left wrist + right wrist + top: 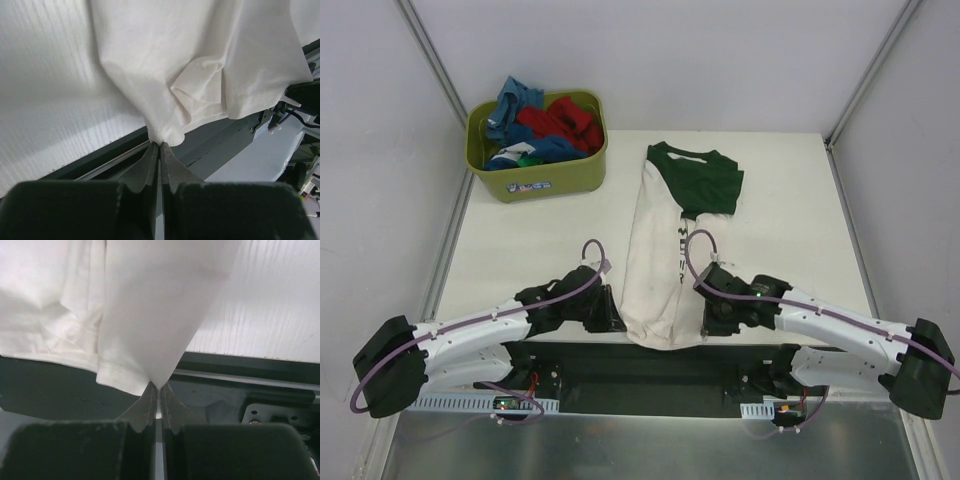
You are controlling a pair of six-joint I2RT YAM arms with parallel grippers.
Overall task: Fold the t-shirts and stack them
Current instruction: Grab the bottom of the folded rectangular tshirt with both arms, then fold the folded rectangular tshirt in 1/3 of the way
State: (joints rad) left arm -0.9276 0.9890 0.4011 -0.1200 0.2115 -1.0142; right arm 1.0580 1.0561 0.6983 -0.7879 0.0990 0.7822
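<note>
From the top view, the olive-green tub point(570, 175) sits at the far left corner of the table point(520, 260), a small label point(535, 187) on its front wall. In it lie crumpled blue shirts point(515, 105) to the left and front, a red shirt point(560, 120) to the right and a scrap of a green shirt point(525, 158) near the front rim. Right of the tub, clear of it, the cream t-shirt point(655, 270) is folded lengthwise into a narrow strip. Its dark green collar is about level with the tub and its hem is well nearer than the tub, at the table's edge. The left gripper point(618, 318) is at the hem corner on the tub's side, and the right gripper point(705, 322) is at the corner farther from the tub.

In the left wrist view, the left gripper point(160, 145) has its jaws pressed together on a pinch of the cream t-shirt point(200, 60). The cloth is bunched in folds above the tips.

In the right wrist view, the right gripper point(158, 386) is likewise clamped on a corner of the cream t-shirt point(160, 300) beside the stitched hem. The cloth is drawn to a point at its tips. The tub is out of frame in both wrist views.
</note>
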